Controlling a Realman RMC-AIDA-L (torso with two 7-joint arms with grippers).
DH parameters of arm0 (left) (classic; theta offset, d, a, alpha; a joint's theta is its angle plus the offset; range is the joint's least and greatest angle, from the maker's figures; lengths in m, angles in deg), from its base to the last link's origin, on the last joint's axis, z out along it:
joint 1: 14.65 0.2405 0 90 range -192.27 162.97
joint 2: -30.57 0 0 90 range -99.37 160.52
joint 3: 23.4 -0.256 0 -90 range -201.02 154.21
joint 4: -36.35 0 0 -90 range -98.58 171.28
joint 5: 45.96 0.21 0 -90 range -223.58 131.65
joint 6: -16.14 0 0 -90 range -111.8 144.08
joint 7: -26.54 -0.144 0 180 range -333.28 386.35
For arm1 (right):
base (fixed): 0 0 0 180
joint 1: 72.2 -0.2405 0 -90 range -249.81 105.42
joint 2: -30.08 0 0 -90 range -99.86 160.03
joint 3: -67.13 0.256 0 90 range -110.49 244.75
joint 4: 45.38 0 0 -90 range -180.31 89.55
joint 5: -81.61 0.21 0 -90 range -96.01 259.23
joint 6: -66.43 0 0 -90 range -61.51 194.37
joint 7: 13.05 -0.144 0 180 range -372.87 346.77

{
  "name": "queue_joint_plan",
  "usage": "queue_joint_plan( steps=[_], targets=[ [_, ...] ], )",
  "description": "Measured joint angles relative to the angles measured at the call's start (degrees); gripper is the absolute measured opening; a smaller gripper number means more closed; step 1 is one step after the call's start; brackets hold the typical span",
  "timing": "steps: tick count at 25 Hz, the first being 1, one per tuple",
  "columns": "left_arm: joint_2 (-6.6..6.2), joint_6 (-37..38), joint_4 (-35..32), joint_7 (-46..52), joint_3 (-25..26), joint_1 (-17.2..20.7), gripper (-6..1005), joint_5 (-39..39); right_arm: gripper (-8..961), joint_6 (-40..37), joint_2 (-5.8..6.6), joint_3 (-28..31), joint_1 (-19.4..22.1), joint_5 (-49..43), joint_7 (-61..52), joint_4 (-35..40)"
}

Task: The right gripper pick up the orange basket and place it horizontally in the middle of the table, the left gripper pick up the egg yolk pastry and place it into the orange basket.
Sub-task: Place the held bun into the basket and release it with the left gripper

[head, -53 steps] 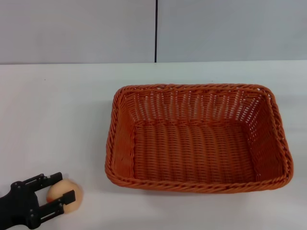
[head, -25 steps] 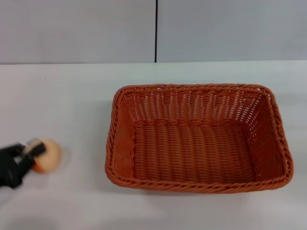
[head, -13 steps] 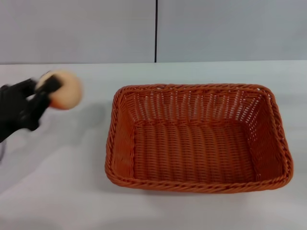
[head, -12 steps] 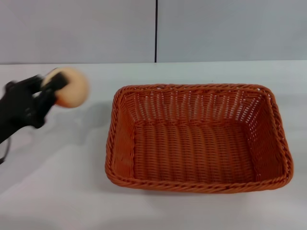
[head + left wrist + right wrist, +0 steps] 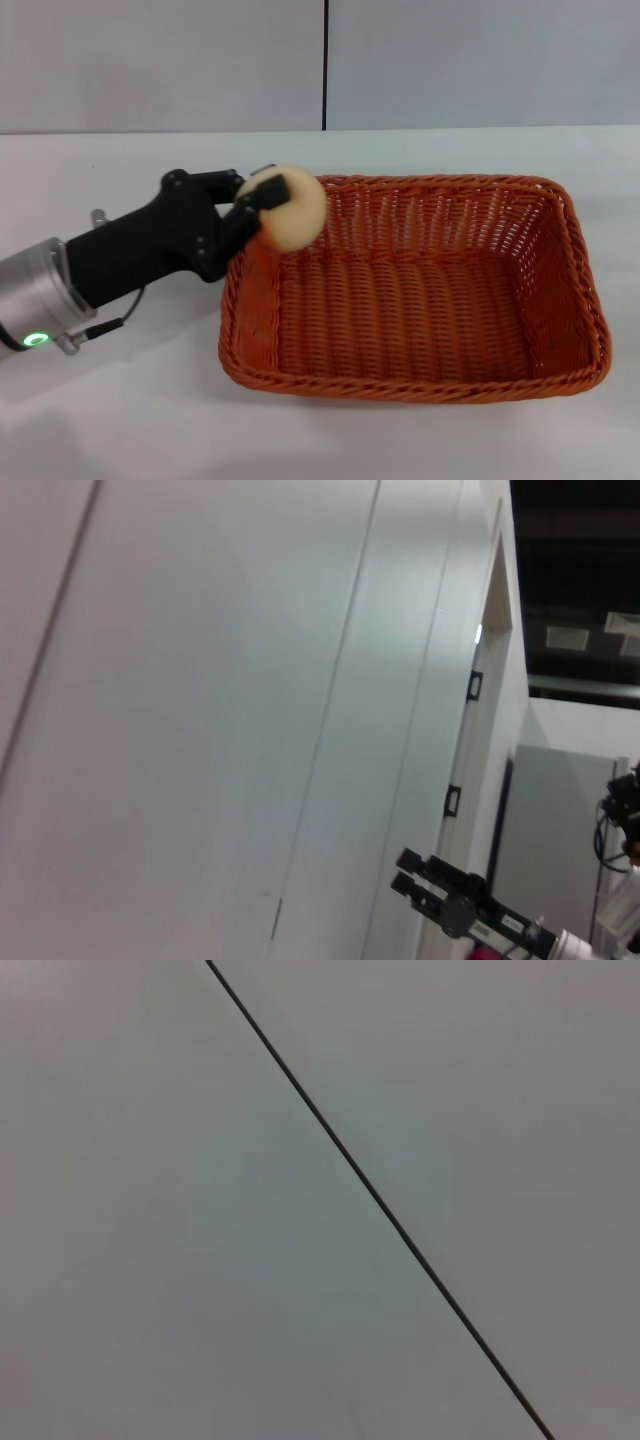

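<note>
left tool (image 5: pixel 262 205) is clamped on the egg yolk pastry (image 5: pixel 292 208), held above the orange basket (image 5: pixel 415 288) by its left rim. the pastry looks light, soft and crumbly, so grip gently across its middle.

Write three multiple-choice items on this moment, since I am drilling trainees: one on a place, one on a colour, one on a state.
1. Where is the egg yolk pastry?
A. On the table
B. Held over the basket's left rim
C. On the basket floor

2. What colour is the orange basket?
A. Orange-brown
B. White
C. Blue

3. What is the left gripper doing?
A. Hanging open
B. Gripping the basket rim
C. Shut on the pastry

Answers:
1 B, the head view shows it in the air above the left rim.
2 A, its weave is orange-brown against the white table.
3 C, its black fingers clasp the pastry.
</note>
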Motion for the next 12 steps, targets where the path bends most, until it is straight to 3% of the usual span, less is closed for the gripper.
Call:
queue_joint_plan(
  steps=[10, 12],
  targets=[
    [0.02, 1.4, -2.3, -1.2, 0.2, -0.6, 59, -1.0, 563, 0.4, 0.17, -0.1, -0.6, -0.3, 0.0, 0.0],
    [0.02, 1.4, -2.4, -1.2, 0.2, -0.4, 184, -1.4, 563, 0.5, 0.17, -0.1, -0.7, -0.3, 0.0, 0.1]
  ],
)
